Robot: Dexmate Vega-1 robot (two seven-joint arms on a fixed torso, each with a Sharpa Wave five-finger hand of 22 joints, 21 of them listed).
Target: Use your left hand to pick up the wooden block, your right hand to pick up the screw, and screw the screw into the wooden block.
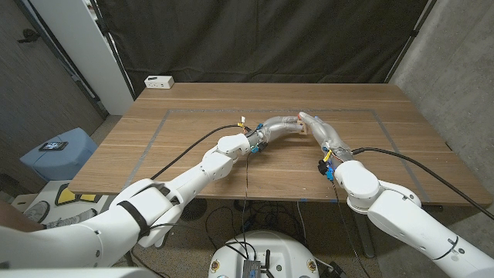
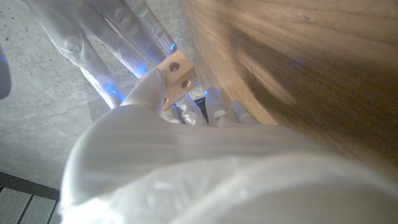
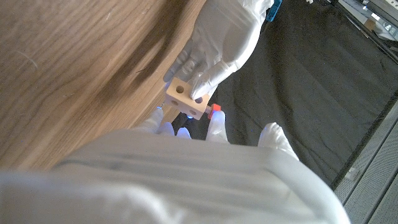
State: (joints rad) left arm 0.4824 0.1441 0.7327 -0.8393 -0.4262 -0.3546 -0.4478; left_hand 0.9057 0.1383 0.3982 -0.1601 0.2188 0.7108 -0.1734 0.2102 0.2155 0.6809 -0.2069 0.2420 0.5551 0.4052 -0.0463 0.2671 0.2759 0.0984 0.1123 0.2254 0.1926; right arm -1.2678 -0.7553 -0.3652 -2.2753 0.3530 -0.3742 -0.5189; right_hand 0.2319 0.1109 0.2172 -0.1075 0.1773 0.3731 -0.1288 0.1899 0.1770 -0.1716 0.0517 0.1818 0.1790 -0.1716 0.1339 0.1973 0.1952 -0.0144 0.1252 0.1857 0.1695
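Head view is showing both arms reaching in over the wooden desk (image 1: 193, 154) and meeting above its middle, toward the far side. The left hand (image 1: 279, 125) is gripping the wooden block (image 1: 302, 128), a small pale cube raised off the desk; thumb and fingers are wrapping around it, and the left wrist view is showing the wooden block (image 2: 175, 77) pinched at the fingertips with two drilled holes facing out. The right hand (image 1: 323, 131) is coming in from the right and touching the block's far-right side, its fingers open near a small red-orange piece, the screw (image 3: 215, 109), sitting right against the block's end. From the right wrist view the left hand (image 3: 219, 43) is looking curled over the wooden block (image 3: 186, 99), with the right hand's fingertips (image 3: 217, 127) just beside the screw. The right hand is not holding the screw. A white box (image 1: 159, 81) is sitting at the far left corner of the desk, well apart from both hands.
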